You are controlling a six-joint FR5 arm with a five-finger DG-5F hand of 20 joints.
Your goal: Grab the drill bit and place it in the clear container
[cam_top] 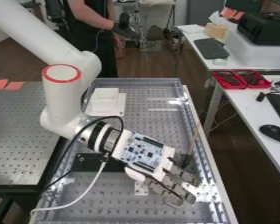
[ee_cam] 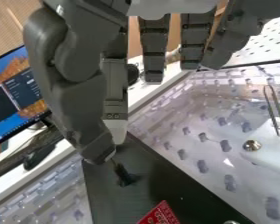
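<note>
- Now, the dark plate [cam_top: 91,162] lies behind the likely drill bit [ee_cam: 126,176], near the thumb's tip.
- The robot hand [cam_top: 172,184] holds fingers straight, thumb apart, presumably leaving pinching room.
- The clear-walled tray [cam_top: 207,165] probably stops things rolling off.

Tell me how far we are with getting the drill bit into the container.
The approach looks done: the hand is right beside a small dark piece, probably the bit, over the black plate. The grab seems in progress; I can't tell if it holds. Left: placing it in the clear container, probably the see-through tray.
</note>
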